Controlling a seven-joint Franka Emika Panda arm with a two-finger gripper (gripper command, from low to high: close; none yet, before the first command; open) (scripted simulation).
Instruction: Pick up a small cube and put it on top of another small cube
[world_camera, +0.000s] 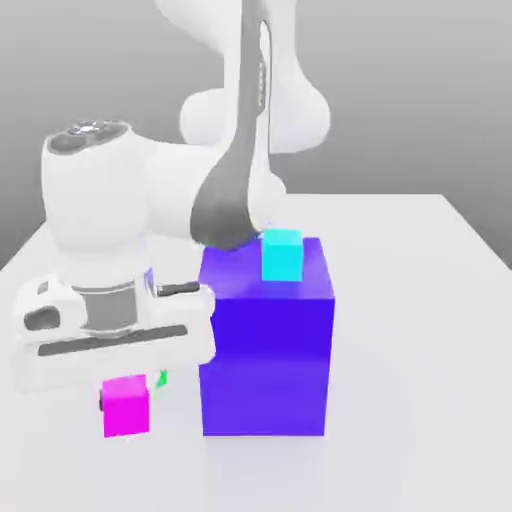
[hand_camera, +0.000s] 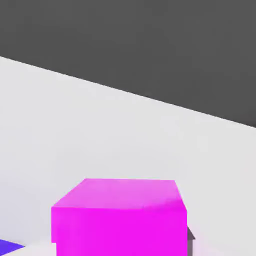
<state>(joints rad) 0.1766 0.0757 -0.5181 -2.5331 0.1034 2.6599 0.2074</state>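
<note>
Magenta-pink cube (world_camera: 126, 405) nearest the camera, lower left of the exterior frame, directly under the gripper (world_camera: 128, 385). Cube looks held between the fingers, a dark pad (world_camera: 102, 401) at its side; whether on the table (world_camera: 420, 400) or just off it, can't tell. Green cube (world_camera: 160, 379) just beside, behind. Blue-violet block (world_camera: 266, 340) right of centre carries the cyan cube (world_camera: 281, 254).

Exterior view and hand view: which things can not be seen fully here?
- Small green cube, exterior view: a sliver shows; the arm's hand hides the rest.
- Magenta cube, hand view: its lower part is cut off by the picture's edge.
- Big blue-violet block, exterior view: the arm covers its upper corner on the exterior view's left.
</note>
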